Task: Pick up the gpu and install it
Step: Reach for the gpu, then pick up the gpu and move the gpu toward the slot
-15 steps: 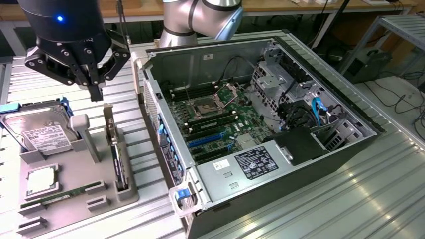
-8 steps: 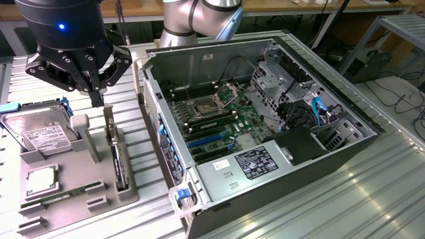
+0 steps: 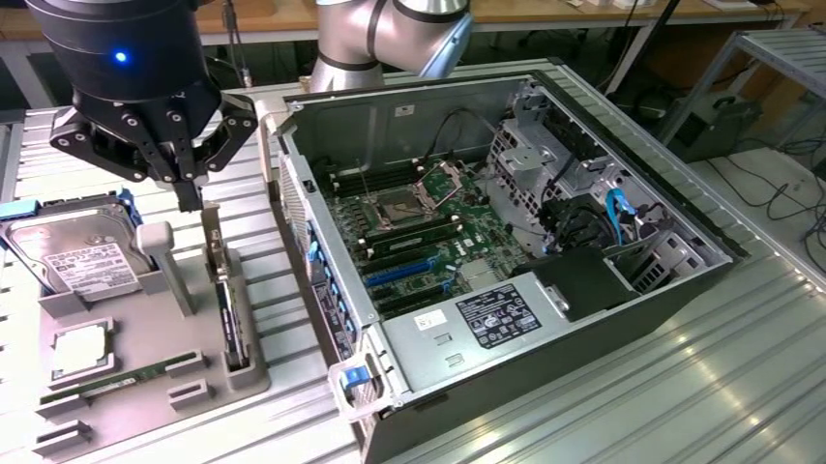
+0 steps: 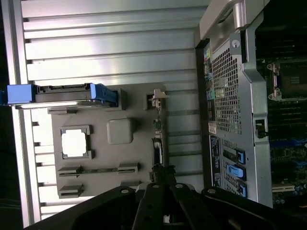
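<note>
Shut and empty, the end effector (image 3: 190, 198) is held over the gpu (image 3: 231, 324), stood on edge along the holder (image 3: 135, 338) edge nearest the case (image 3: 374, 126); judged light, stiff and fragile, it is best gripped by its top edge.

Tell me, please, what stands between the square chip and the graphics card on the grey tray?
A plain grey block stands between the chip and the graphics card; the wrist view shows this clearly.

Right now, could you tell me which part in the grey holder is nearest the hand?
The gpu, the thin card standing on edge at the holder's side by the case; hard drive, processor and RAM stick sit farther from the hand.
</note>
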Robot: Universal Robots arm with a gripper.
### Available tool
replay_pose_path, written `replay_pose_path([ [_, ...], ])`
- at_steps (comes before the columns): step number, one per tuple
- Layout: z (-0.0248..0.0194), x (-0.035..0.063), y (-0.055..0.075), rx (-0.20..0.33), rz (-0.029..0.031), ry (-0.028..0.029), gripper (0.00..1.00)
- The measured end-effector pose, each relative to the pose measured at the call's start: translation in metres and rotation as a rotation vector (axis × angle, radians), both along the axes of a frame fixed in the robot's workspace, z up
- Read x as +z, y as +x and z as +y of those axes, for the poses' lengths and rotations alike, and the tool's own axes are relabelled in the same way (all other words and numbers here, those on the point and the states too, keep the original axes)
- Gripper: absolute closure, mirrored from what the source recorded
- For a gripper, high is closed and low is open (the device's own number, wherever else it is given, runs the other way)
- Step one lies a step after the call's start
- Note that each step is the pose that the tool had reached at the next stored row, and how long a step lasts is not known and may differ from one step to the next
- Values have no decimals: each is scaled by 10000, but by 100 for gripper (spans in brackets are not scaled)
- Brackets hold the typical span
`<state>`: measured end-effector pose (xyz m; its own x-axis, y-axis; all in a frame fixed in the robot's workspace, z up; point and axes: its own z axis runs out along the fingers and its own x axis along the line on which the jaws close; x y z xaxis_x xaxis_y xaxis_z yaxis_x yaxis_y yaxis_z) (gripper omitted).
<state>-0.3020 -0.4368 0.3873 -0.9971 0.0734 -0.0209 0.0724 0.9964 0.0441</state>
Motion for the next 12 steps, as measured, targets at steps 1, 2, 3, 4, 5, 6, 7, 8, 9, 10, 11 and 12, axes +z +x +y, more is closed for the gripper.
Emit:
replay_pose_path([
  [1,0,0,0,-1,0,0,89],
  [2,0,0,0,-1,0,0,89],
  [3,0,0,0,0,0,0,89],
  [4,0,0,0,0,1,0,89],
  [5,0,0,0,0,0,0,89],
  [6,0,0,0,0,1,0,89],
  [7,0,0,0,-1,0,0,89],
  [8,0,0,0,0,0,0,89],
  [9,0,0,0,0,0,0,89],
  [10,0,0,0,-1,0,0,89],
  [11,0,0,0,-1,0,0,76],
  [12,0,0,0,0,0,0,76],
])
